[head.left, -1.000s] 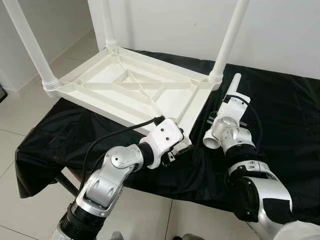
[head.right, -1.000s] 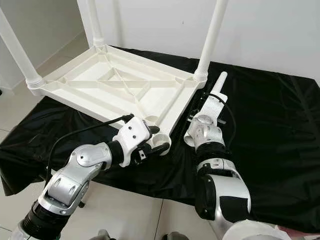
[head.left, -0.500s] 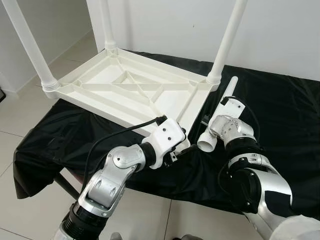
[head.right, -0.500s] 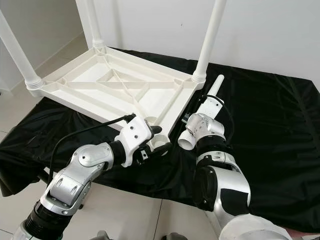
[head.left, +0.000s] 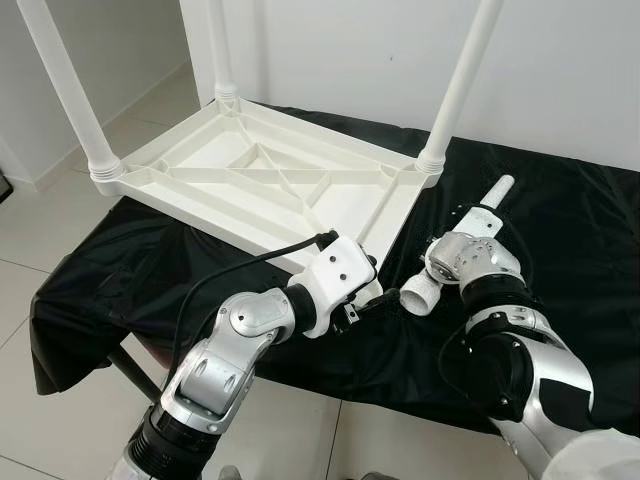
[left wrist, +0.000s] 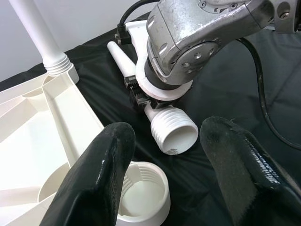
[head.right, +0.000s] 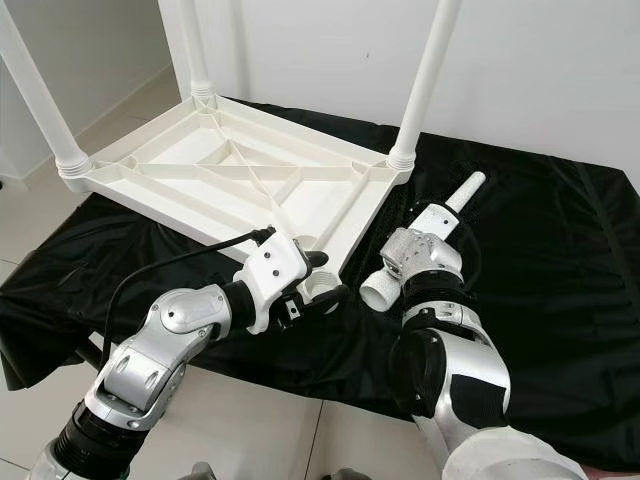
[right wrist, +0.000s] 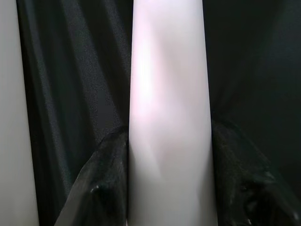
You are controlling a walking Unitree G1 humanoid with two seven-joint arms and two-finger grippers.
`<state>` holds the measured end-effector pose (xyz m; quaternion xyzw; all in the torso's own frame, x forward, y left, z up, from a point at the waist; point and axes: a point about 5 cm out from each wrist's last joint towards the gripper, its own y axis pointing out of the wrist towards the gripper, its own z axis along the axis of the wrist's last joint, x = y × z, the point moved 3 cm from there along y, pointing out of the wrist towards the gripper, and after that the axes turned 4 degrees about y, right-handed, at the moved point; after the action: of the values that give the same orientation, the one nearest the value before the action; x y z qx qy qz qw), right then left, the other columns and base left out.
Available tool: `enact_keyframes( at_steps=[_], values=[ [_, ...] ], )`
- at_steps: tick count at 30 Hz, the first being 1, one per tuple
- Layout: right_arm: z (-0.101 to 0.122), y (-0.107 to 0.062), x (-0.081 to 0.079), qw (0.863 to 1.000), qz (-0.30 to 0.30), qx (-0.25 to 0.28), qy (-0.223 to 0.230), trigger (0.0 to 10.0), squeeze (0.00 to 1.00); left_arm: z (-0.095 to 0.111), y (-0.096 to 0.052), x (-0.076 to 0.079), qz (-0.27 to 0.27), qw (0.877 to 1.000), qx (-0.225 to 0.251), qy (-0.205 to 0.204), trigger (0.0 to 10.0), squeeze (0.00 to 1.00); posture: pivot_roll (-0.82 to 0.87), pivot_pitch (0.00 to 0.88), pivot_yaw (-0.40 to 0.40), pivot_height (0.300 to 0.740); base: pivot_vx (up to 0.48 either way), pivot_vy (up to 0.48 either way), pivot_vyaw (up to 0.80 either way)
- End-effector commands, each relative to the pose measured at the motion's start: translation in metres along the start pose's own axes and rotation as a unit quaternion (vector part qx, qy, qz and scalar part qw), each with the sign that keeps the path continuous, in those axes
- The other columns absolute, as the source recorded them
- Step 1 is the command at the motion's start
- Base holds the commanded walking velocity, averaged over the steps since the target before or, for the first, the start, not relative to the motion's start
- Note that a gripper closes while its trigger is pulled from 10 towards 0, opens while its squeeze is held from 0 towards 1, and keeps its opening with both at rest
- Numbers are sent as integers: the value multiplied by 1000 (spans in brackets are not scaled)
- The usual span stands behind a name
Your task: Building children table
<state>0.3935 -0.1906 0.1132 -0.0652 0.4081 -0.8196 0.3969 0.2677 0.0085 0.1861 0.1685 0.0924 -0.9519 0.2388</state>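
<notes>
The white children's table top (head.left: 250, 180) lies upside down on a black cloth, with three white legs standing up from its corners. My right gripper (right wrist: 169, 193) is shut on the fourth leg (head.left: 455, 245), which slants low over the cloth. Its threaded open end (left wrist: 174, 133) points past the empty corner socket (left wrist: 141, 194). My left gripper (left wrist: 164, 155) is open at that near corner. The socket sits beside one of its black fingers (left wrist: 101, 172), and the leg's end lies just beyond them.
The black cloth (head.left: 570, 220) covers the work table and hangs over its front edge. A white wall stands behind, and the tiled floor (head.left: 40, 210) lies to the left. A black cable (head.left: 230, 270) runs along my left forearm.
The right gripper has tilted the loose leg, so its tapered tip swung right and lower and the leg lies flatter. The left gripper has stayed at the corner socket.
</notes>
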Motion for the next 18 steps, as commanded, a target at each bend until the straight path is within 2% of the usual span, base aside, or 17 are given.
enact_keyframes(
  at_steps=[1,6,9,10,12,14,18],
  values=[
    [-31,10,13,997,-32,-59,-21,0,0,2,0,-3,16,1000,2,3,10000,0,-3,9,-56,740,0,0,0],
    [-24,10,13,998,-37,-37,-26,0,0,2,-1,-5,16,1000,1,2,10000,0,-2,15,-55,740,0,0,0],
    [-13,9,12,999,-35,-7,-20,0,0,3,-5,-13,18,1000,9,-12,10000,0,-2,22,-53,740,0,0,0],
    [-1,7,12,998,-38,33,-27,10000,0,5,-8,-21,23,999,16,-24,10000,0,-2,24,-51,740,0,0,0],
    [-1,7,12,998,-38,33,-27,10000,0,5,-8,-21,23,999,16,-24,10000,0,-2,24,-51,740,0,0,0],
    [17,2,10,994,-39,92,-36,10000,0,7,-12,-36,35,998,23,-36,10000,0,-4,26,-46,740,0,0,0],
    [28,-2,8,991,-40,123,-35,10000,0,6,-15,-47,42,998,23,-33,10000,0,-3,25,-44,740,0,0,0]
  ],
)
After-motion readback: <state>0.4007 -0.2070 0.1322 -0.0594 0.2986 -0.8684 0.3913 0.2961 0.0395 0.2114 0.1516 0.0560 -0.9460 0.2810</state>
